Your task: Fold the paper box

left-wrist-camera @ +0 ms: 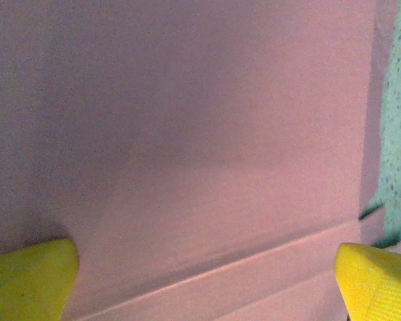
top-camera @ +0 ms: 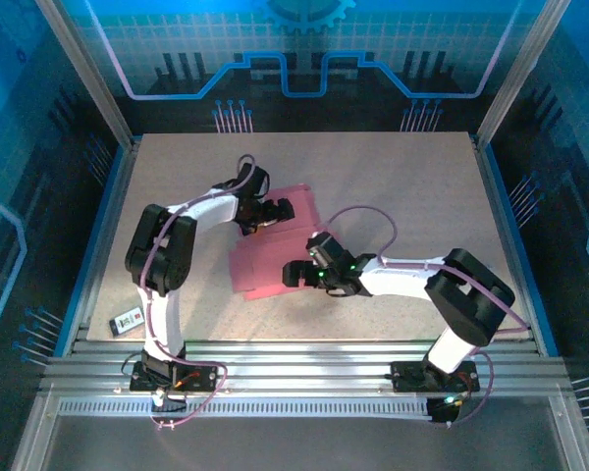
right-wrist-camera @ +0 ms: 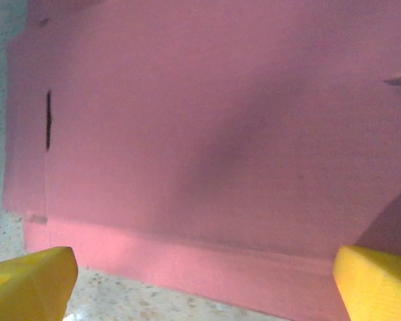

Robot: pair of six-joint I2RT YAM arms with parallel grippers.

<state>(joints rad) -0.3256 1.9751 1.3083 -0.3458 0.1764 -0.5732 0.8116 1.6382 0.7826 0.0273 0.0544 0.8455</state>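
1. We see the box (top-camera: 265,270) as a flat pink sheet, unfolded, lying on the middle of the table (top-camera: 402,196), a little toward the table's left half.
2. The left gripper (top-camera: 281,210) sits over the sheet's edge farther from the table's near edge. The right gripper (top-camera: 289,273) sits over the part nearer that edge.
3. In the left wrist view, the left gripper (left-wrist-camera: 207,281) has its jaws spread wide. One yellow finger (left-wrist-camera: 27,277) is at each lower corner, and only the pink box (left-wrist-camera: 187,134) lies under the gap. A crease runs across the card just ahead of the fingers, and a strip of table shows past the card's right edge.
4. In the right wrist view, the right gripper (right-wrist-camera: 204,284) is equally wide, with its yellow fingers (right-wrist-camera: 377,284) far apart. The box (right-wrist-camera: 220,120) has a folded strip along its near edge and a short dark slit (right-wrist-camera: 48,120) near its left side.
5. Neither gripper grips anything. We cannot tell whether the fingertips touch the card.
6. A small black-and-white item (top-camera: 128,319) lies at the table's near-left corner, well apart from the sheet.
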